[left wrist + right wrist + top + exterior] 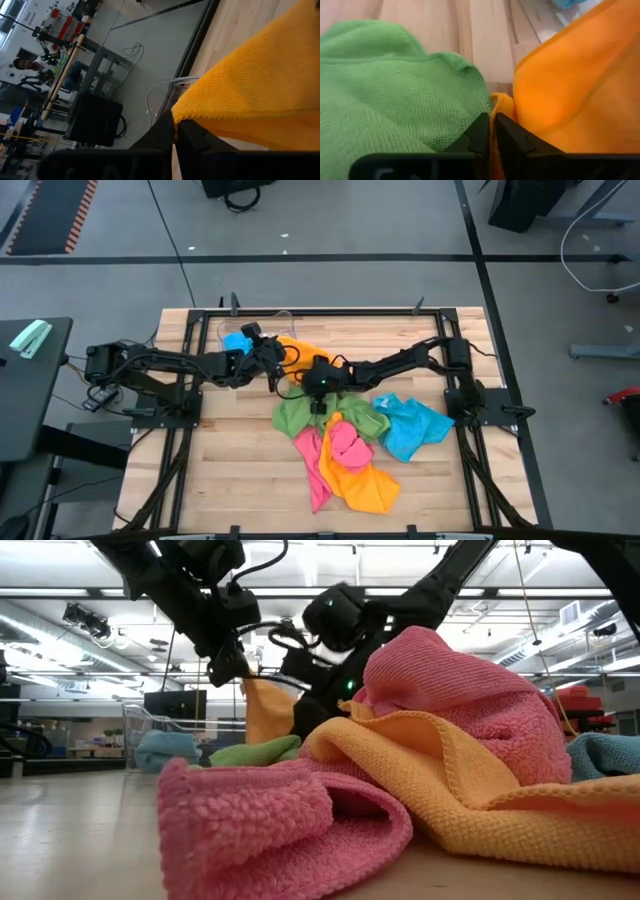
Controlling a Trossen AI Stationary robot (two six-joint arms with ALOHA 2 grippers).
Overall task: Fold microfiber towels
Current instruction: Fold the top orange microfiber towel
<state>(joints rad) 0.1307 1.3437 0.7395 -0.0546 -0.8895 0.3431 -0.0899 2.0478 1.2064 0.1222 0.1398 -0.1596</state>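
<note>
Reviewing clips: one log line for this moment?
left gripper: shut on orange towel | right gripper: shut on same towel's edge | green towel: beside

1. Your left gripper [272, 358] and right gripper [318, 388] both pinch the orange towel [297, 352]; it spans the gap between them, leaving no passage there.
2. Directly below your right gripper, the green towel [395, 95] blocks descent.
3. Behind your left gripper stands the clear bin [165, 92].
4. Nearer you than the right gripper, a towel pile [350, 455] fills the middle; bare table [230, 470] lies left of it.
</note>
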